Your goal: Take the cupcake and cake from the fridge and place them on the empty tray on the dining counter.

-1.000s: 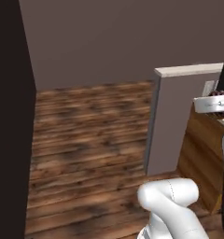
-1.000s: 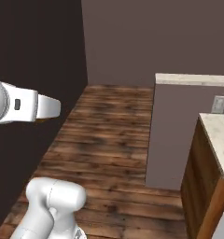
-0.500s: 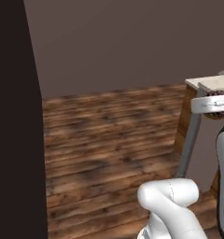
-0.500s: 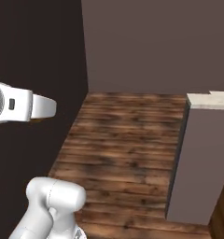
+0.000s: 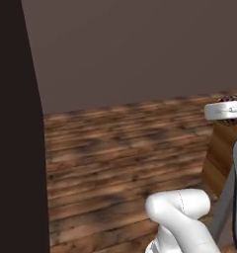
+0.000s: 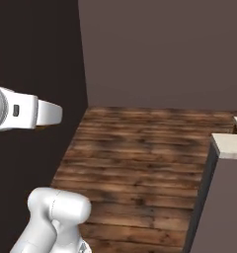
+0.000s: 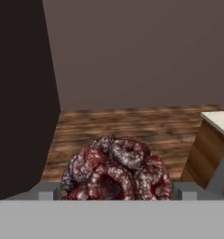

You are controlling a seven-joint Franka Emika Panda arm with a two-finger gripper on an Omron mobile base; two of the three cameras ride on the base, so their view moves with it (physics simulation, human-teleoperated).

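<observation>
Gripping a dark red swirled cake (image 7: 117,169) between wide claw (image 7: 117,190) tips, its base cut off; surface (image 7: 220,122) corner at right.

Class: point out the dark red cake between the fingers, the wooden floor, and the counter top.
cake (image 7: 116,170), hand view, its swirled top.
floor (image 6: 140,148), right base view, middle planks.
counter top (image 7: 221,120), hand view, pale surface.

Dark red, grey-mottled cake (image 7: 117,169); brown plank floor (image 7: 132,126)
</observation>
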